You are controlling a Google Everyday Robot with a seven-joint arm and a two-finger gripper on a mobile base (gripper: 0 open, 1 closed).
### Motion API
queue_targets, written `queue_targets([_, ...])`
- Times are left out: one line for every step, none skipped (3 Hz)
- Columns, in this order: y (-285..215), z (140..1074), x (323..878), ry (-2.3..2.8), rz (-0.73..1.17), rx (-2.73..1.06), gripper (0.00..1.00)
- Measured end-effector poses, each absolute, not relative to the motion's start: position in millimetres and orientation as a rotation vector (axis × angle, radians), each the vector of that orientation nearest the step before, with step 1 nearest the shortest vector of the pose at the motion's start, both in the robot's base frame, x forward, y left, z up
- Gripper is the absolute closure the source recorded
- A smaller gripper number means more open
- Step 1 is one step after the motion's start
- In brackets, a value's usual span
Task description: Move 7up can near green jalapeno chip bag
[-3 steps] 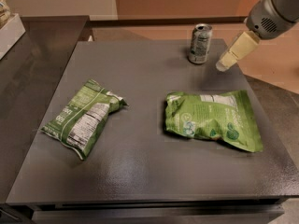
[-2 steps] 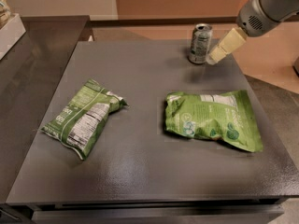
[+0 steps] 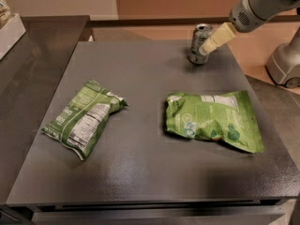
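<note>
A small silver-and-green 7up can [image 3: 195, 45] stands upright near the far right corner of a dark grey table [image 3: 140, 177]. The gripper [image 3: 205, 48], cream-coloured, is at the can's right side, overlapping it in this view; whether it is spread or clamped on the can cannot be told. The grey arm [image 3: 262, 6] slants down to it from the upper right corner.

The green jalapeno chip bag [image 3: 84, 118] lies flat on the table's left side, well apart from the can. A brighter lime-green bag [image 3: 213, 121] lies right of centre. Beyond the table are a tan floor and an orange-brown wall, with a grey robot base [image 3: 285, 64] at the right edge.
</note>
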State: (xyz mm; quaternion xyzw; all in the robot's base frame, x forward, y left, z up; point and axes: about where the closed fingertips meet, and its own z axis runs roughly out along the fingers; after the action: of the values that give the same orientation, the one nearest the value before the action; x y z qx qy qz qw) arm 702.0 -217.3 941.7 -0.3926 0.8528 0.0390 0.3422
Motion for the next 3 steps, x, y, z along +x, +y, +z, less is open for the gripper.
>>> queue_targets([-218.5,931.0,723.2,2.246,0.126,-0.968,0.00])
queue_targets([-210.6,919.6,739.1,2.265,0.188,-0.934,0.00])
queue_targets([-200.3,911.3,748.7,2.275,0.247,-0.912,0.00])
